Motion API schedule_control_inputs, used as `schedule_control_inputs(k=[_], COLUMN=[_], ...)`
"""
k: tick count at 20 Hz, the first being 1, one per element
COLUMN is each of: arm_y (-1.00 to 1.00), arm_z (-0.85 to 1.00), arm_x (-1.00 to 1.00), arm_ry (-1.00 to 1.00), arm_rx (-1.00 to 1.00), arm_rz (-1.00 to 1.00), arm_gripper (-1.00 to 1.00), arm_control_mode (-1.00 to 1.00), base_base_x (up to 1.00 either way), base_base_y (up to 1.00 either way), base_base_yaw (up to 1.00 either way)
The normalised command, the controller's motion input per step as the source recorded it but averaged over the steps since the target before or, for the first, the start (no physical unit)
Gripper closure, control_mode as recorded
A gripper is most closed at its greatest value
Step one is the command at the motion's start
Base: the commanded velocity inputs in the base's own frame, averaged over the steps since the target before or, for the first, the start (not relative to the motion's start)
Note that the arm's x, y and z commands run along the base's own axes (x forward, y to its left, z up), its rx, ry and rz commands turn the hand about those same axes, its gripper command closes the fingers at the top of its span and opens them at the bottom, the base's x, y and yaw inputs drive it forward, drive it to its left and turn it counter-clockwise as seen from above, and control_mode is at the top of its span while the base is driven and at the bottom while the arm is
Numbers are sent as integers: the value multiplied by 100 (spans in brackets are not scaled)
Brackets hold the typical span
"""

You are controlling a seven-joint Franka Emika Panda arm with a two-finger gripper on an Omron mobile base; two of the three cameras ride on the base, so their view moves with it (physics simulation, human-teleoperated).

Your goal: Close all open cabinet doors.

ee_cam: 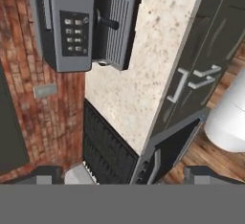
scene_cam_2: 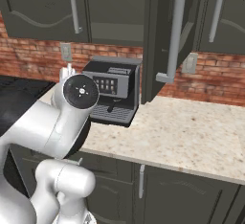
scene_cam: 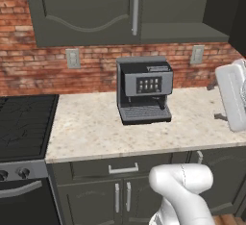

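One tall dark grey-green cabinet door (scene_cam_2: 158,46) stands open, swung out over the counter edge-on, its silver bar handle (scene_cam_2: 174,34) facing me. The open cabinet's dark inside (scene_cam: 182,7) shows above the coffee machine. To its left a cabinet door (scene_cam: 81,7) is shut, with its handle (scene_cam: 136,5) by the opening. Another shut door (scene_cam_2: 225,12) lies to the right of the open one. My gripper (ee_cam: 124,177) is open, its fingertips (ee_cam: 45,175) wide apart with nothing between them, looking sideways at the coffee machine and counter, away from the doors.
A grey coffee machine (scene_cam: 144,89) stands on the speckled counter (scene_cam: 96,128) against the brick wall. A black stove (scene_cam: 24,123) is at the left. Base cabinet doors (scene_cam: 122,197) and a drawer run below. My white arm (scene_cam: 233,99) hangs in front of the counter.
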Motion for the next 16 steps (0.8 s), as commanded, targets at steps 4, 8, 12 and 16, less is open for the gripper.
schedule_control_inputs(k=[4, 8, 12, 16], arm_y=[-37, -32, -33, -40], arm_z=[12, 15, 17, 4], arm_x=[-28, -30, -30, -32], arm_ry=[-1, 0, 4, -1], arm_rx=[3, 2, 1, 0], arm_rz=[-8, -17, -20, -21], arm_gripper=[-100, -100, -100, -100], arm_control_mode=[-100, -100, -100, -100], base_base_x=[0, 0, 0, 0], base_base_y=[0, 0, 0, 0], base_base_yaw=[0, 0, 0, 0])
